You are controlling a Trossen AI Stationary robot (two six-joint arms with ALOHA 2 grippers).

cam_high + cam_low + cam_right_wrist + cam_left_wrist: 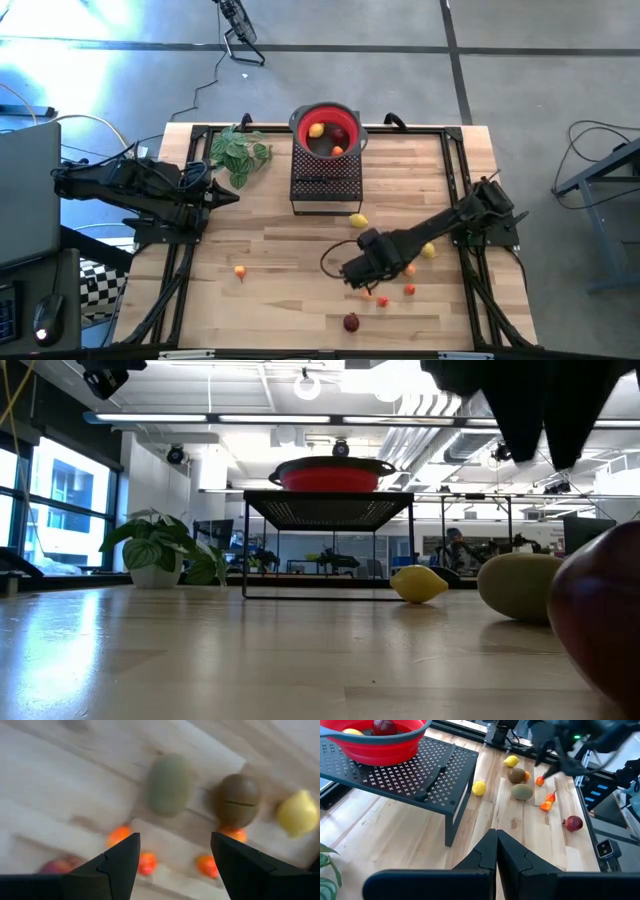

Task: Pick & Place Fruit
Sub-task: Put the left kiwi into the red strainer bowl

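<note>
The right pincer point(356, 272) hangs over the loose fruit toward the five o'clock part of the wooden surface point(270, 300), its fingers spread wide apart and empty. Through its wrist camera the gap between the fingers frames an olive-green oval point(169, 784) and, beyond that, a brown oval point(238, 800) with a lemon point(298, 813) past it; small orange pieces point(119, 835) lie nearer the fingertips. That stance looks like a lining-up for a pick, the fingers held open so they can drop around one piece, though which one I cannot tell.

The red bowl point(327, 128) sits at twelve o'clock on a black perforated stand point(325, 185), raised clear of the surface, and already holds a lemon point(316, 129), a dark red ball point(339, 135) and a small orange piece point(338, 151); it is evidently the drop point. Another lemon point(358, 221) lies just below the stand, one more point(428, 250) at three o'clock of the right arm, a lone orange piece point(240, 271) at seven o'clock, and a dark red ball point(351, 322) at six o'clock near the front edge.

The left pincer point(496, 851) waits at nine o'clock, fingers pressed together on nothing, beside the leafy sprig point(238, 152), well out of the working arm's way.
</note>
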